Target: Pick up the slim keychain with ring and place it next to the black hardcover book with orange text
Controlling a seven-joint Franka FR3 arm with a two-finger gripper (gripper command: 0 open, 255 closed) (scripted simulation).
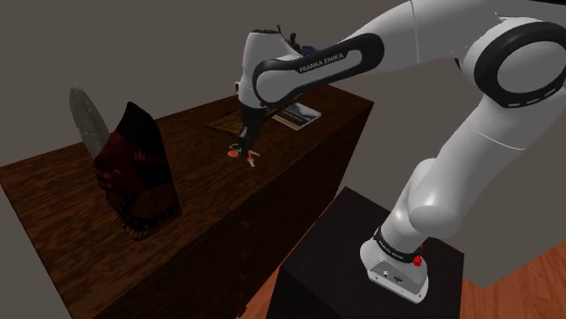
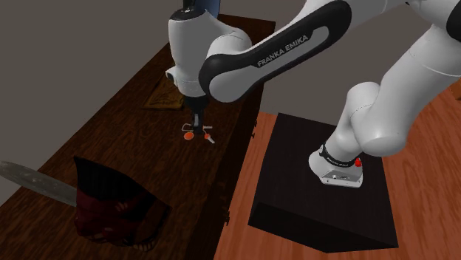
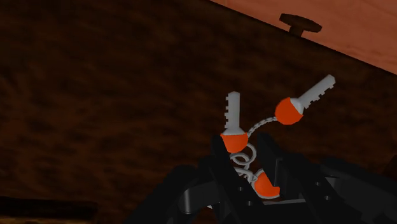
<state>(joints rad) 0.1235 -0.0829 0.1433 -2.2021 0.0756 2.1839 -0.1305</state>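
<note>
Two black fingers [image 3: 217,159] of the all-black gripper [image 3: 245,147] stand close together on either side of the wire ring of the slim keychain [image 3: 256,129], which carries three silver keys with orange heads. The ring fills the gap between the fingers, so they pinch the keychain at its ring. One orange head lies against a fingertip, with its blade pointing away from the hand. A second key fans out past the other finger on a short link. The third head sits back between the fingers.

The keychain rests on the dark brown wooden cabinet top [image 3: 95,95]. The wrist view adds a dark round knob [image 3: 300,24] past the top's edge, over an orange wooden floor [image 3: 356,28].

In the shoulder view the gripper [image 1: 243,142] points straight down with its tips at the keychain [image 1: 243,155], near the cabinet edge that faces the black box stand [image 1: 363,272]. The arm rises from the stand, bends at the elbow and reaches level across to the cabinet, wrist turned down. Beyond the keychain and apart from it lie a flat tan-patterned slab [image 1: 227,122] and a flat pale-edged book [image 1: 299,113].

The second exterior view shows the gripper [image 2: 196,122] over the keychain [image 2: 198,134], with the slab [image 2: 164,98] further on.

Well apart, a dark red-and-black patterned wedge [image 1: 136,172] stands with a grey disc [image 1: 88,118] behind it.
</note>
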